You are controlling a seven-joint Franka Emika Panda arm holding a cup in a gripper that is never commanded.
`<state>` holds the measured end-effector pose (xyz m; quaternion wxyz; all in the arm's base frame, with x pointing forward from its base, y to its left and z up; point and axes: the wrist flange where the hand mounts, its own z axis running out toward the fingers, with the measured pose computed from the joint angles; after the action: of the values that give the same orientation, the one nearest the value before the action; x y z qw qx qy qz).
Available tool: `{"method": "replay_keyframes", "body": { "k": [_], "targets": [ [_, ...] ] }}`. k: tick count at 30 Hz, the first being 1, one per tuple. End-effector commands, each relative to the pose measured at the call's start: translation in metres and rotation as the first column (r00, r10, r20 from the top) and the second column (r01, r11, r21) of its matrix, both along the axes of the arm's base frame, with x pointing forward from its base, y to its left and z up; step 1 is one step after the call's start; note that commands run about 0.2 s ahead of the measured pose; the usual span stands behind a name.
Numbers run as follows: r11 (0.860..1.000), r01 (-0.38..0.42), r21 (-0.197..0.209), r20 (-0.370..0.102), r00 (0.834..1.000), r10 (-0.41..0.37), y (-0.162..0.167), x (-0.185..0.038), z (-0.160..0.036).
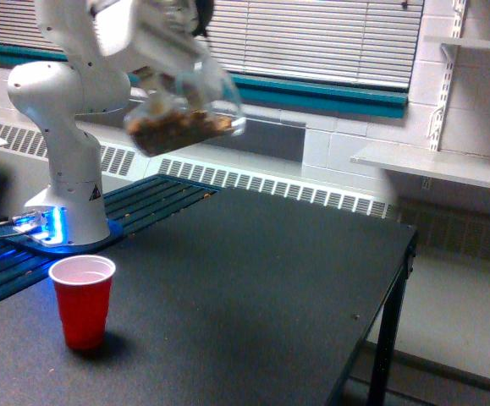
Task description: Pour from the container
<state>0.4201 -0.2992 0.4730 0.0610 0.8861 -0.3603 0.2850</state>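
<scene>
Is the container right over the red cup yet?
No, the container hangs high and toward the exterior view's right of the red cup.

container held high over the desk

the claw (170, 80) grips the clear container (181, 118), tipped on its side with brown crumbly bits along its lower wall. it hangs well above the black desk (253, 288). a red cup (82, 301) stands upright near the arm's white base (71, 182).

Red cup (82, 299) upright on black table (253, 288), wall shelf (431, 162), window blinds (312, 38)
</scene>
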Motion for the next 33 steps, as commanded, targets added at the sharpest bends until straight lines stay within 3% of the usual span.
{"method": "replay_keyframes", "body": {
  "k": [1, 15, 24, 33],
  "targets": [
    [0.998, -0.048, -0.047, -0.034, 0.998, 0.047, -0.013, -0.04, -0.012],
    [0.999, -0.012, -0.03, -0.094, 0.996, 0.009, -0.021, -0.13, -0.058],
    [1.0, 0.013, -0.005, -0.167, 0.986, -0.014, -0.018, -0.19, -0.1],
    [1.0, 0.012, -0.002, -0.224, 0.975, -0.012, -0.01, -0.221, -0.123]
  ]
}}
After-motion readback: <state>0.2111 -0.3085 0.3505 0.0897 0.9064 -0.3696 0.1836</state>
